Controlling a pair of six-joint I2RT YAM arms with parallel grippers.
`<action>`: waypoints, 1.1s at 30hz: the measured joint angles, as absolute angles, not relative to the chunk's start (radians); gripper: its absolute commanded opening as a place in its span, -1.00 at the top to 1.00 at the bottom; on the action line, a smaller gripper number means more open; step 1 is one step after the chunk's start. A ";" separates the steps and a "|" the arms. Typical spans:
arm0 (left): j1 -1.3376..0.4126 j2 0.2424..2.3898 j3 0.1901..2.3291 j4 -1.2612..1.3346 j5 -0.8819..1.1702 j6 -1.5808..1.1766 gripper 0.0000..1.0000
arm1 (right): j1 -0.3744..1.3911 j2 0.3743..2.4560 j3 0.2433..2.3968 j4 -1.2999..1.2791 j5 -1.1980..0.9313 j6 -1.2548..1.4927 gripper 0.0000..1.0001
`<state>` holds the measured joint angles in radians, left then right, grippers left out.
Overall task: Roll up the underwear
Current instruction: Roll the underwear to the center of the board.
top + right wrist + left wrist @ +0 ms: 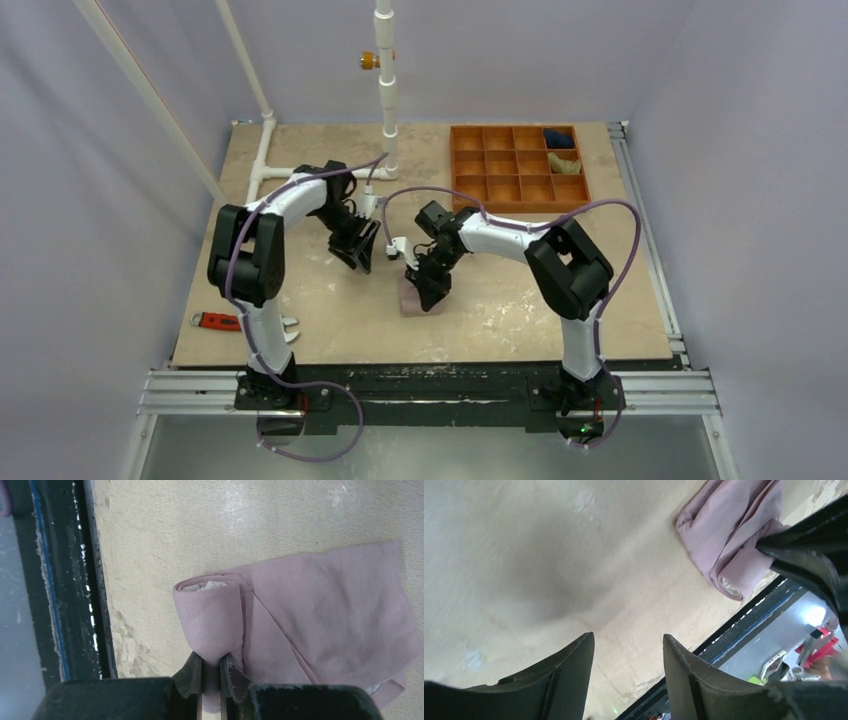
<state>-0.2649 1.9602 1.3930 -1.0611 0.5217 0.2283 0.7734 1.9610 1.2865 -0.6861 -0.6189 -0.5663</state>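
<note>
The underwear (320,610) is a pale dusty-pink cloth lying on the table near its front edge, with one end curled into a roll (212,615) that shows cream-white cloth inside. My right gripper (210,666) is shut on that rolled end, pinching a fold of it. From above, the underwear (413,300) peeks out under the right gripper (430,290). In the left wrist view the underwear (724,535) lies at the upper right. My left gripper (628,647) hangs open over bare table to the left of the cloth, holding nothing; seen from above, the left gripper (358,252).
An orange compartment tray (518,168) stands at the back right, with a dark blue bundle (558,138) and an olive-tan bundle (564,162) in its right cells. A red-handled wrench (222,321) lies near the left arm's base. A white pipe frame (330,165) stands at the back.
</note>
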 measured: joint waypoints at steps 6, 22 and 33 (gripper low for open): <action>-0.215 1.774 1.269 -1.006 0.471 0.231 -0.04 | 0.740 2.082 1.431 -0.852 -0.697 -0.603 1.00; -0.316 1.346 0.999 -0.796 0.460 0.363 -0.05 | 0.675 2.468 1.787 -1.401 -0.945 -0.740 1.00; -0.535 1.381 1.008 -0.729 0.442 0.385 -0.05 | 0.579 2.418 1.603 -1.365 -0.939 -0.596 1.00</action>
